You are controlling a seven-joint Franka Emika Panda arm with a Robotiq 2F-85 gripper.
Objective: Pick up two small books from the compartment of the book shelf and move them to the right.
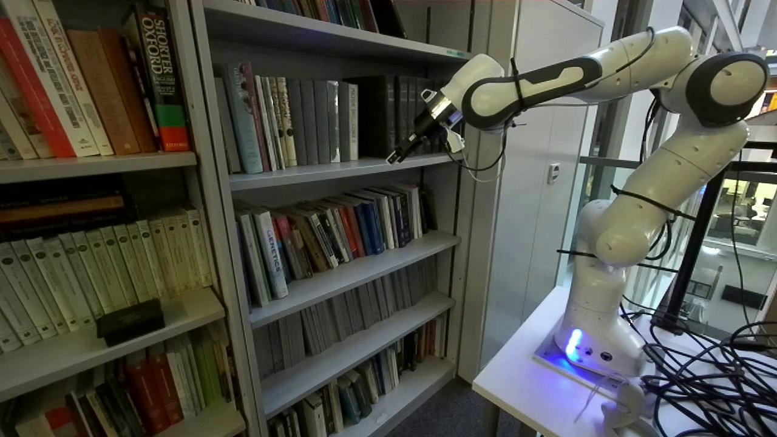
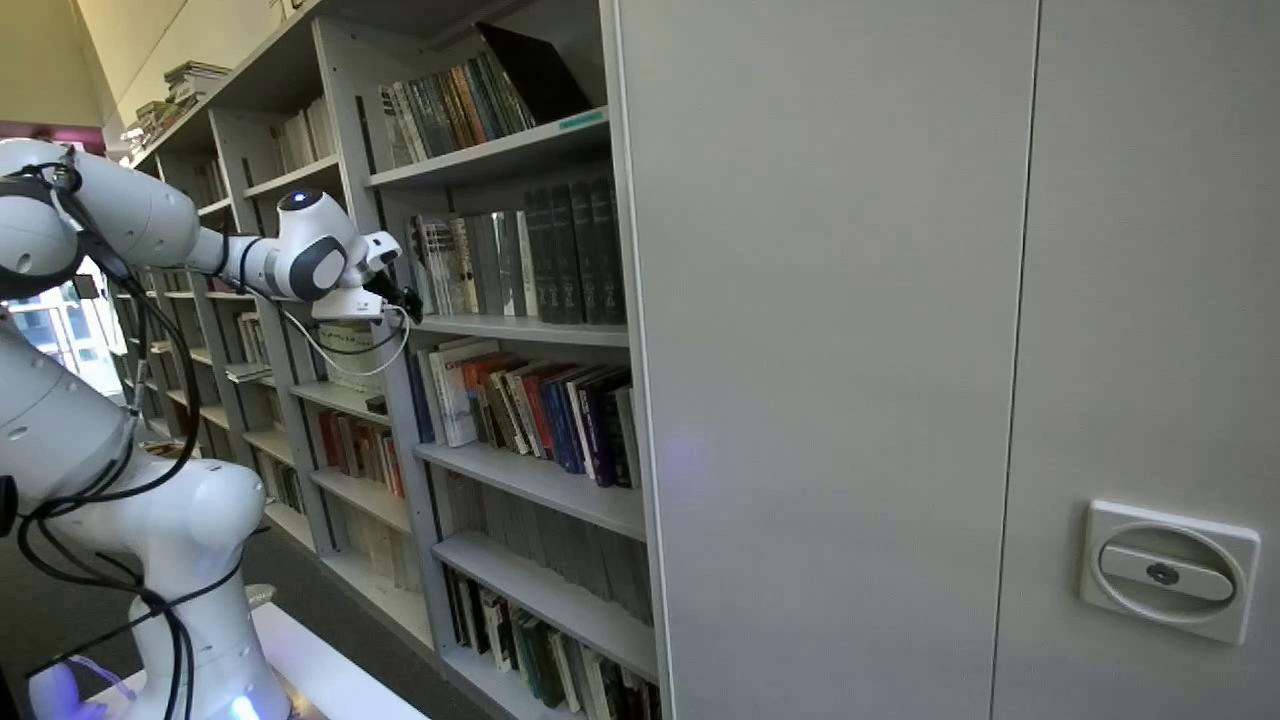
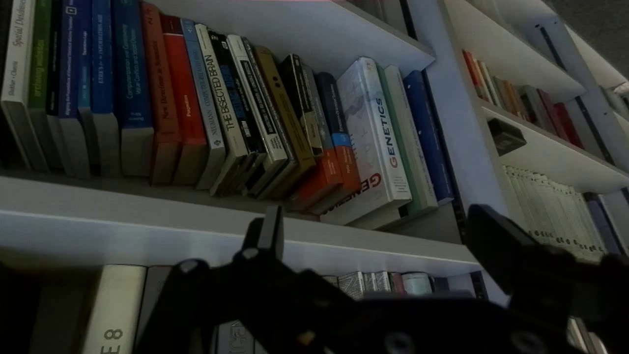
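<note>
The grey book shelf (image 1: 212,200) also shows in an exterior view (image 2: 350,120). Its compartment (image 1: 328,174) holds upright white, pale grey and dark spines; it shows in both exterior views (image 2: 520,328). Thin white and patterned books (image 1: 276,121) stand towards one end, with grey spines (image 1: 309,121) and thick dark volumes beside them. I cannot tell which two books are meant. My gripper (image 3: 377,211) is open with nothing between its fingers. It is in front of the shelf near the compartment's board (image 1: 397,155). In the upside-down wrist view, the compartment's books (image 3: 115,309) are mostly hidden behind the gripper.
The level below holds colourful leaning books (image 1: 340,224), among them a white Genetics book (image 3: 383,132). A grey upright (image 3: 457,98) divides this bay from one with cream volumes (image 3: 550,206) and a black box (image 1: 130,321). A grey cabinet (image 2: 830,350) adjoins the shelf.
</note>
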